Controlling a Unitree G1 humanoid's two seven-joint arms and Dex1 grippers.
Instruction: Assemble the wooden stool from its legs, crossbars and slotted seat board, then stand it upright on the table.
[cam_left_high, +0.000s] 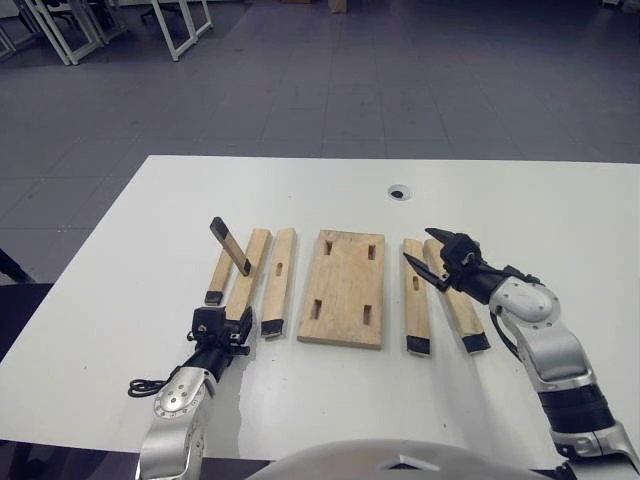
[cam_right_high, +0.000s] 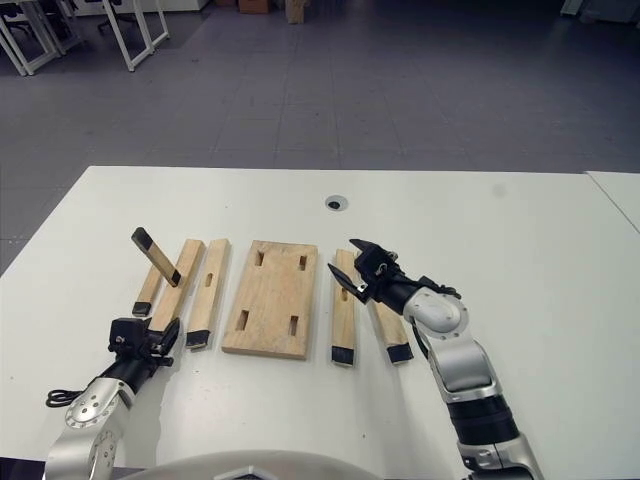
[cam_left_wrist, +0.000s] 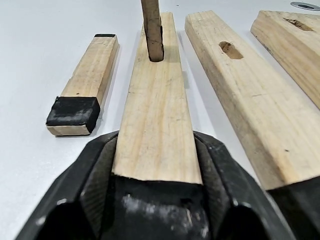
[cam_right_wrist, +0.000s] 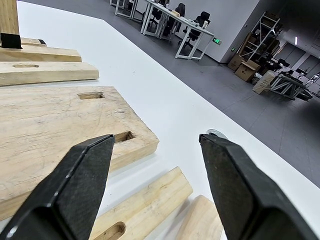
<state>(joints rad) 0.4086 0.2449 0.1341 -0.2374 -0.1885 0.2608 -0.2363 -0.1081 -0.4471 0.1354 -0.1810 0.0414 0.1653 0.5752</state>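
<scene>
Closest in, the left hand (cam_left_wrist: 155, 160) is clamped on the black-capped near end of a leg (cam_left_wrist: 156, 100) that's lying flat on the tabletop (cam_left_high: 120, 300). A crossbar (cam_left_high: 231, 246) sticks up out of that leg's slot, leaning to the left. Just left of it lies a short piece (cam_left_high: 217, 277), and just right is a second leg (cam_left_high: 280, 272) with an empty slot. In the middle of the row is the seat (cam_left_high: 345, 287), flat, with four slots showing. Right of it is a third leg (cam_left_high: 416, 300), also slotted, then an outer leg (cam_left_high: 462, 315). The right hand (cam_left_high: 417, 245) sits over their far ends, fingers partly open, gripping nothing. Further back there's a cable hole (cam_left_high: 400, 191).
</scene>
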